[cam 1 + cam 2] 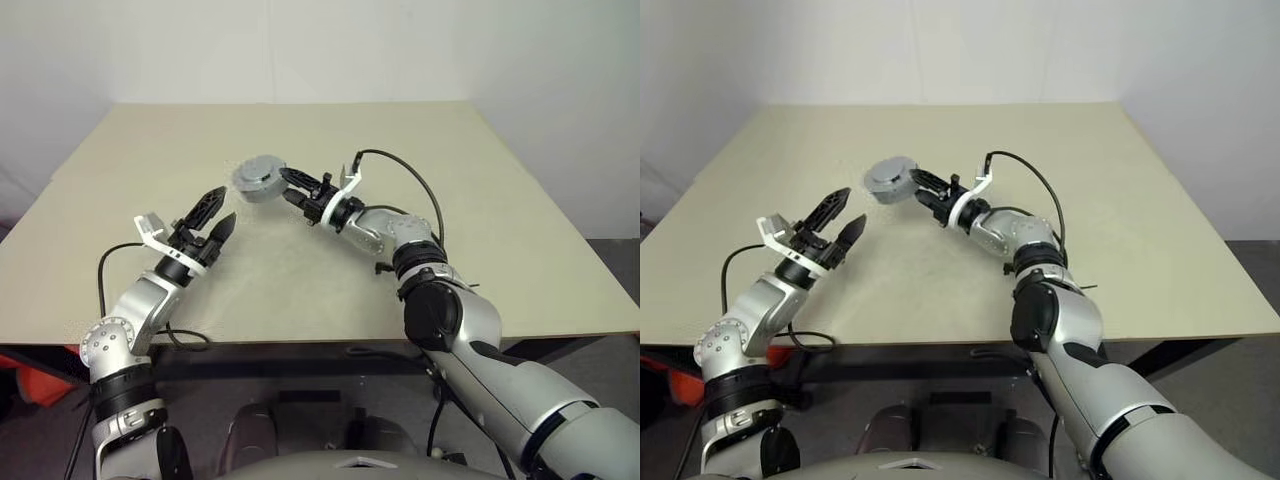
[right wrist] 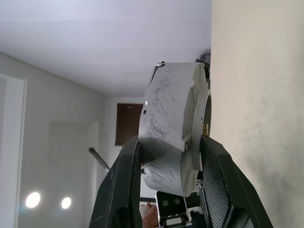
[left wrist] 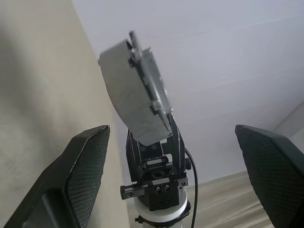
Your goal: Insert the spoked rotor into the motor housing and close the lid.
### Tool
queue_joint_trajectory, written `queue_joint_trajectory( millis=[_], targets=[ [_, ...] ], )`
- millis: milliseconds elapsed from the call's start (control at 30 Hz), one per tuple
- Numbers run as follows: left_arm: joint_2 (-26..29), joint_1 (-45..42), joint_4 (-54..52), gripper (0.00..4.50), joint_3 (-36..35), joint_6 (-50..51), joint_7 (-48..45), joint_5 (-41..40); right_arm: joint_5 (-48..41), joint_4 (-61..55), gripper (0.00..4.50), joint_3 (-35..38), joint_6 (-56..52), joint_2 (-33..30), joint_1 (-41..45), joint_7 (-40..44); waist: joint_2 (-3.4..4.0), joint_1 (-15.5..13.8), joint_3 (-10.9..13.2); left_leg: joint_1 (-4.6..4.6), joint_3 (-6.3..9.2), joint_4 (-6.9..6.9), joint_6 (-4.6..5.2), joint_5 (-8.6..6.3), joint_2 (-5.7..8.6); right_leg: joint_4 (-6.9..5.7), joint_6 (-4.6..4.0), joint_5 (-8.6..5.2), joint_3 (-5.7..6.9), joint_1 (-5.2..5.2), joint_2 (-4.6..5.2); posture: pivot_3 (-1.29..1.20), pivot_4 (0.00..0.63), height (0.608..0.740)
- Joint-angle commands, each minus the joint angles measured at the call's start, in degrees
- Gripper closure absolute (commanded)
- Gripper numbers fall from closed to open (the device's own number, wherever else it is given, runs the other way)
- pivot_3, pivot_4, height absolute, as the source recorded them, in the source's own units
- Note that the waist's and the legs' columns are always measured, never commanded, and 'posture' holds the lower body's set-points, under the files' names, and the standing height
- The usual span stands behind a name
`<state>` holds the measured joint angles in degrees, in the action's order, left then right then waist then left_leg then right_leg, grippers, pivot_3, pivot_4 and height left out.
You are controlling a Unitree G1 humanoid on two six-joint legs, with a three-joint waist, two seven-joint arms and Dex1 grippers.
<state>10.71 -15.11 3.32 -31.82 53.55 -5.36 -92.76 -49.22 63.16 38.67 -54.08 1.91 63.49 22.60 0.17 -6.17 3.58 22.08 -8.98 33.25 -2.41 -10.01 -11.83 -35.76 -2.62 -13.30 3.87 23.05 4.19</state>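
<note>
A round silver-grey motor housing is held above the middle of the pale bench by the right gripper, whose two black fingers are clamped on its opposite faces. The housing is seen as a short, thick metal drum with a scuffed, brushed wall. In the right wrist view a notched grey lid is seen seated on one face, its gear-like edge standing proud of the wall, with a glint of copper showing at one notch. In the left wrist view the same assembly is shown edge-on and tilted. The left gripper is held well apart from the housing, nearer the robot, its fingers spread wide and nothing gripped between them.
</note>
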Motion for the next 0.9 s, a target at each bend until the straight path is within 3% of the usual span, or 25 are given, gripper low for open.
queue_joint_trajectory(
  millis=[33, 367, 900],
  targets=[
    [1.5, 0.6, -3.4, 0.05, 0.7, -0.5, -0.2, -1.4, -0.4, -2.0, 2.8, -0.6, 0.4, -0.1, 0.6, 1.7, 0.0, 0.0, 0.0, -0.02, 0.0, 0.0, -0.01, 0.01, 0.0, -0.01, 0.0, 0.0, 0.0, 0.0, -0.01, 0.0, 0.0, 0.74],
    [3.7, 1.1, -3.2, 0.05, 1.2, -3.3, -0.5, 0.4, 4.0, -3.4, 2.8, -5.4, -0.3, -1.8, -3.9, 2.8, -0.01, -0.1, 0.0, -0.04, 0.05, 0.07, -0.04, 0.02, 0.0, -0.02, 0.03, 0.02, 0.0, -0.09, 0.0, 0.0, 0.0, 0.74],
    [4.4, 0.7, -2.0, 0.05, 2.2, -5.2, -1.8, 3.3, 8.5, -1.5, 2.8, -7.4, 4.7, -1.9, -6.2, 2.0, -0.02, -0.1, 0.0, -0.14, 0.1, 0.08, -0.12, 0.07, 0.0, -0.1, 0.04, 0.02, 0.0, -0.19, -0.01, 0.0, 0.0, 0.74]
  ],
)
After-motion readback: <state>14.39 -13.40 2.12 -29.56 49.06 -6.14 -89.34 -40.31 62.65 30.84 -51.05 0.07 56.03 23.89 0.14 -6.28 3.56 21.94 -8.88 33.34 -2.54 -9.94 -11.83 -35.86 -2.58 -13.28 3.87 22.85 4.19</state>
